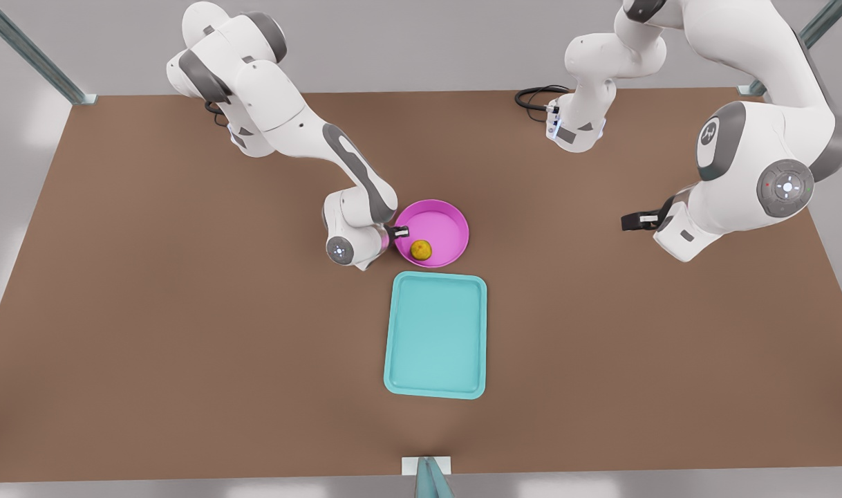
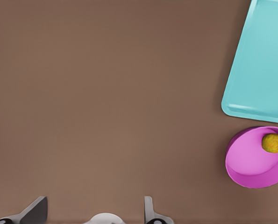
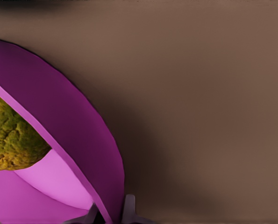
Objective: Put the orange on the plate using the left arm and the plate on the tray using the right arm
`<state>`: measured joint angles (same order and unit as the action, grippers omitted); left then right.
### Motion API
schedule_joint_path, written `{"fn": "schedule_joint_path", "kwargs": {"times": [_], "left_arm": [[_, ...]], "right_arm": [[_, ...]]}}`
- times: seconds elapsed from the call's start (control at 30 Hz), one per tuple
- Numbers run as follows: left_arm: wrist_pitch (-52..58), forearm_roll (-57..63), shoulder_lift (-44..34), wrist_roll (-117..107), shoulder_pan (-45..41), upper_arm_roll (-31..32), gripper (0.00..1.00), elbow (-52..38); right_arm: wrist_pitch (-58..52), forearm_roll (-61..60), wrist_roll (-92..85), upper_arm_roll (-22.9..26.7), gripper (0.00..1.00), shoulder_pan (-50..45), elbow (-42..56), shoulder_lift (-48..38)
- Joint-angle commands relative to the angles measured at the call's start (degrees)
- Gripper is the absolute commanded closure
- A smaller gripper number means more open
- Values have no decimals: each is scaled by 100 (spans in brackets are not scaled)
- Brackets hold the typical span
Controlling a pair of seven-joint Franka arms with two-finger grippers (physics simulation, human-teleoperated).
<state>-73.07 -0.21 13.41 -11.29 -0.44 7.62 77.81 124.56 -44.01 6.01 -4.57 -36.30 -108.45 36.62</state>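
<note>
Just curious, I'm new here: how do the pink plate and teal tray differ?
The plate is round and pink; the tray rectangular and teal. The plate holds the orange; the tray holds nothing. The right gripper grips the plate's rim; nothing touches the tray. Both are shallow with raised rims. The left gripper waits on the front view's right.

Brown table point(image 1: 186, 311), flat matte surface. Resting directly on it: a pink plate point(image 1: 448, 220) near the centre, and a teal tray point(image 1: 436, 335) just beside it toward the near edge, apart. A black cable point(image 1: 531, 97) lies coiled near the far edge.
</note>
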Motion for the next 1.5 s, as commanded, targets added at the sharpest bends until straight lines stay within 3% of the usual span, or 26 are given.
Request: {"fn": "schedule_joint_path", "kwargs": {"times": [0.0,0.03,0.3,0.57,0.8,0.97,1.0,1.03,1.2,1.23,1.27,1.3,1.33,1.4,1.47], "left_arm": [[3,4,-14,179,0,2,0,-2],[12,4,-22,179,0,2,0,-2],[12,4,-22,179,0,2,0,-2],[3,39,-14,188,0,2,0,-2],[3,48,-14,179,0,2,0,-2],[3,48,-22,171,0,2,0,-2],[21,48,-31,153,0,2,0,-2],[21,48,-40,153,-9,2,0,-2],[12,48,-22,153,0,2,0,-2],[3,48,-22,162,0,2,0,-2],[3,48,-22,153,0,2,0,-2],[3,39,-22,153,0,2,0,-2],[3,48,-22,153,0,2,0,-2],[3,48,-22,153,0,2,0,-2],[12,48,-31,153,0,-6,0,-2]], "right_arm": [[-20,7,173,-8,74,0,17,-5],[-64,7,173,0,79,0,51,-5],[-143,-29,173,-52,79,26,96,-269],[-398,-231,217,308,79,544,1343,-348],[-301,-345,234,343,79,984,3620,1427],[-187,-345,234,343,79,914,3761,1665],[-196,-345,226,343,15,896,3761,1665],[-187,-345,191,343,0,791,3761,1656],[-204,-293,138,352,0,826,3761,1568],[-485,163,-143,694,0,1019,3638,972],[-1793,2007,-775,853,0,1554,3506,417],[-2866,4599,-1732,844,0,1985,3488,-83],[-3482,5631,-2244,818,0,2232,3296,-891],[-3720,5807,-2314,800,0,2856,2733,-2307],[-4388,5614,-2350,800,0,2900,2610,-3072]]}}
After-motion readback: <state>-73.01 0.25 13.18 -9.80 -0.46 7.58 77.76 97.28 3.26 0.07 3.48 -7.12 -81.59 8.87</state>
